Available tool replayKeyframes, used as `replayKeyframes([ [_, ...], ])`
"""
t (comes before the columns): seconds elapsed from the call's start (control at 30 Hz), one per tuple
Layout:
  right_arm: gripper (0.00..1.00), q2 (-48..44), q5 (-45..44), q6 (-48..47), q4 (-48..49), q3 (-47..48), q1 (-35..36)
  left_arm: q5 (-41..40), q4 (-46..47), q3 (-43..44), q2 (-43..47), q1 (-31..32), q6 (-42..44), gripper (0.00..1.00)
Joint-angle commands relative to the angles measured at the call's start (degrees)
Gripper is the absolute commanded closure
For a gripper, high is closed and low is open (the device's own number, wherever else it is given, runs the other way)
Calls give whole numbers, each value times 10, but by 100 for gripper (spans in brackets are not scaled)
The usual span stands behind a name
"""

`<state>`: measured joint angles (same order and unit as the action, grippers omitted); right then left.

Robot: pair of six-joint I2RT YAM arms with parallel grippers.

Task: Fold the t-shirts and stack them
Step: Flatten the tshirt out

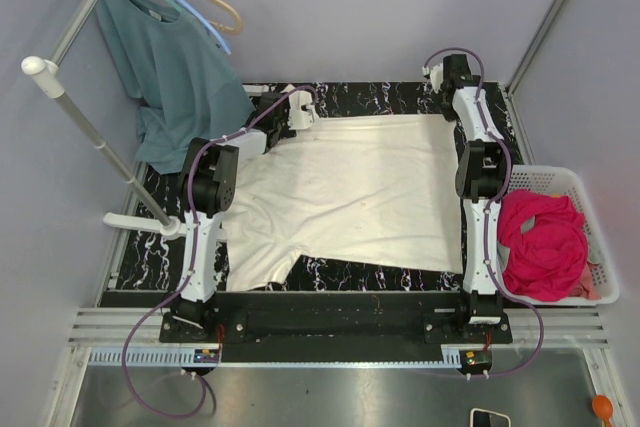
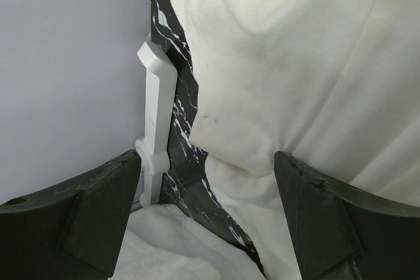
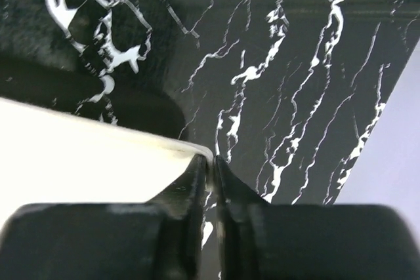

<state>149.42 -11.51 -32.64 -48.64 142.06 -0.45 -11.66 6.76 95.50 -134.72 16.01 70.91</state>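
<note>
Cream t-shirt (image 1: 350, 187) lies flat on the counter (image 1: 370, 94). Left tool (image 2: 207, 162), at eleven o'clock, is spread wide. Right tool (image 3: 211, 162), at one o'clock, meets the shirt's corner; I cannot tell whether it pinches.

Item one: my left arm (image 1: 203, 227), white links with black joint housings, rose from its base at the near edge, elbow bent, forearm reaching far and inward. My left gripper (image 1: 300, 109) pointed more sideways than down with its dark wedge-shaped fingers (image 2: 85, 214) spread wide, nothing between them.

Item two: my right arm (image 1: 482, 207), same build, stretched almost straight toward the far edge. My right gripper (image 1: 438, 73) sat low, its black fingers (image 3: 246, 204) drawn nearly together, only a thin slit between the tips.
</note>
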Motion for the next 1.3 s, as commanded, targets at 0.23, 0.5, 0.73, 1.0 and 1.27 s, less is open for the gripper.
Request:
replayKeyframes([
  [0.23, 56, 10, -68, -24, 56, 45, -10, -3, -29, 9, -5, -9, -28, 9],
  [0.5, 48, -57, -30, 13, 55, -9, -8, -1, -29, 31, 9, -6, -78, 1],
  [0.73, 30, -140, 39, 69, 55, -104, 1, 4, -35, 43, 38, -7, -133, 1],
  [1.0, 10, -162, 109, 102, 56, -151, 19, 3, -18, 39, 60, -10, -164, 1],
  [1.27, 9, -123, 99, 87, 72, -173, 28, -1, -12, 142, 17, -19, -205, 1],
])
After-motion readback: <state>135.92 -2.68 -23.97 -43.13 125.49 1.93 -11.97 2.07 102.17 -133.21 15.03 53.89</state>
